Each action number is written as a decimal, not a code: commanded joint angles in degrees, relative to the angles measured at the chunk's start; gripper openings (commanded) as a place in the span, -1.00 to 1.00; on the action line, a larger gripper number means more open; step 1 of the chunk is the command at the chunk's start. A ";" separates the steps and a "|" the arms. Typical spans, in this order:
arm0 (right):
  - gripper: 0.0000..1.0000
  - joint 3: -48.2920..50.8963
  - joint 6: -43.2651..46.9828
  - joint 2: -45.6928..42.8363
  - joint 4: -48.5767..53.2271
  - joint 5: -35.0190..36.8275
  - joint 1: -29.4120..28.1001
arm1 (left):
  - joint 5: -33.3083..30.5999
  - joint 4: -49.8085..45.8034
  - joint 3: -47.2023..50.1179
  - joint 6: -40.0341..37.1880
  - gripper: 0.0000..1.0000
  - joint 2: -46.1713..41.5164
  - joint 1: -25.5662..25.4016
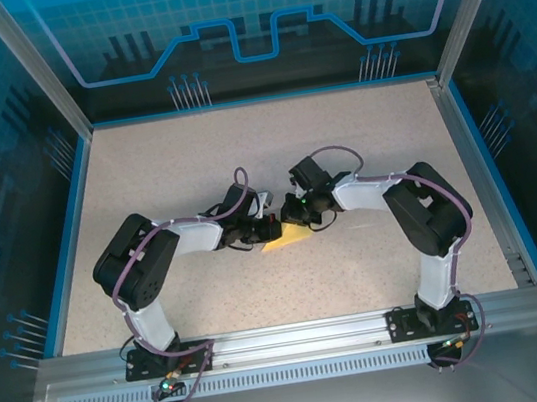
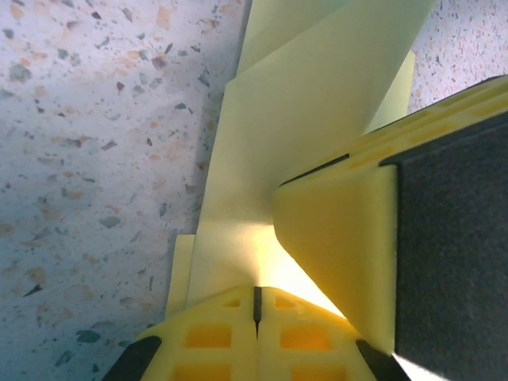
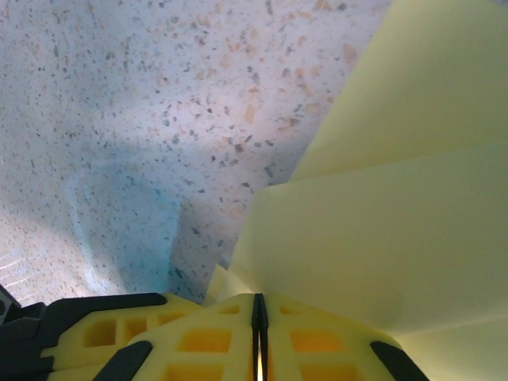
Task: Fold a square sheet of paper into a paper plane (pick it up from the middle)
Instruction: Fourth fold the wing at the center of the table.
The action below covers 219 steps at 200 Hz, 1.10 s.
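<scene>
left gripper (image 2: 255, 292) clamps the yellow paper (image 2: 317, 103), right gripper is still slightly open; top view shows them meeting.

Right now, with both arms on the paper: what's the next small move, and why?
Probably hold the left gripper pinched as an anchor and slide the right gripper slightly along the fold to sharpen the crease. Only the left one is shut on the yellow paper, tips close together, and its overlapping layers look loose, not pressed flat.
</scene>
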<state>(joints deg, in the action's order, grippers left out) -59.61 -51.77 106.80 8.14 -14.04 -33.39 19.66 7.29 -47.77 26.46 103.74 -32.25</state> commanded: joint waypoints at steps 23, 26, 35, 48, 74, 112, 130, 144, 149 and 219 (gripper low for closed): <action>-0.79 3.35 0.70 0.93 -2.77 -1.25 2.96 | -0.50 -6.94 0.01 -1.38 -1.00 2.18 -0.13; -0.79 3.36 0.75 0.93 -2.92 -1.24 3.05 | -0.50 -6.98 0.04 -1.41 -1.00 2.18 -0.14; -0.80 3.75 0.89 0.95 -3.28 -1.25 3.39 | -0.49 -7.06 0.02 -1.41 -1.00 2.16 -0.18; -0.80 4.13 1.25 1.03 -3.70 -1.18 3.98 | -0.49 -7.18 -0.02 -1.41 -1.00 2.16 -0.18; -0.81 5.07 1.88 1.35 -4.95 -1.59 5.90 | -0.50 -7.37 0.21 -1.49 -1.00 2.06 -0.18; -0.81 5.66 3.47 1.20 -6.25 -2.91 8.81 | -0.50 -7.61 0.36 -1.57 -1.00 2.32 -0.12; -0.81 5.48 4.58 1.56 -6.04 -3.10 10.18 | -0.50 -7.94 0.39 -1.67 -1.00 2.43 -0.11; -0.82 5.08 5.64 2.29 -5.41 -3.00 11.38 | -0.39 -7.99 0.48 -1.63 -1.00 2.47 -0.14; -0.82 4.91 5.92 2.51 -5.18 -3.00 11.84 | -0.41 -8.00 0.48 -1.65 -1.00 2.48 -0.18; -0.82 1.15 11.32 -0.68 -0.84 0.15 18.88 | -0.15 -7.99 0.24 -1.76 -1.00 2.58 -0.18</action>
<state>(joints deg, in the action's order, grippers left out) -56.23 -44.10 107.63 3.64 -19.97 -17.82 19.81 6.39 -48.31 26.44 103.94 -32.25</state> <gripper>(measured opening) 0.091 0.068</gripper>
